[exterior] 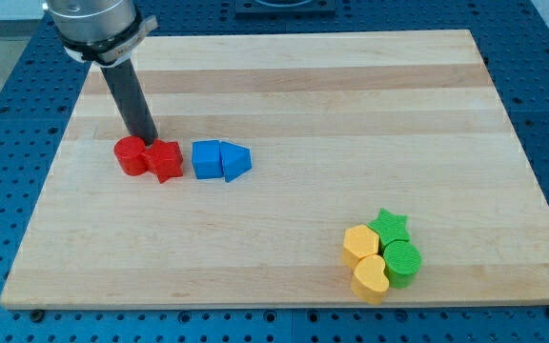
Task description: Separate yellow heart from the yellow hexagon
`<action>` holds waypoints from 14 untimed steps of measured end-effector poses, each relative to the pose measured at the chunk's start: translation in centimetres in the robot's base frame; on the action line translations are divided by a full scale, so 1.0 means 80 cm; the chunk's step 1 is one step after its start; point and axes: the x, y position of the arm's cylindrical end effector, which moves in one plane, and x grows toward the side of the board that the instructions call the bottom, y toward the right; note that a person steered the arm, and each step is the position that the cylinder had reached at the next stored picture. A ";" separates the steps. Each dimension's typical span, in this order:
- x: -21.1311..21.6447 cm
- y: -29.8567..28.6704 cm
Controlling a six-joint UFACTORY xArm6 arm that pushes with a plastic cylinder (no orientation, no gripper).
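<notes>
Rod tip at the red blocks, far from the yellow pair.

Camera view: the tip [148, 140] holds nothing and stands just behind the red cylinder [131, 156] and red star [165, 160]; the yellow heart [371, 277] touches the yellow hexagon [360, 245] near the wooden board [351, 105] bottom right edge, beside the green star [389, 226] and green cylinder [402, 262]; no containers.

My arm comes in at the view's top left, only its grey metal end piece [91, 24] showing (the rest is out of frame). From it my dark rod [130, 95] slants down toward the view's right, and my tip [148, 141] sits low at the board.
</notes>
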 end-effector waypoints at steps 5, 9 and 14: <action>0.036 -0.141; 0.109 0.070; 0.184 0.666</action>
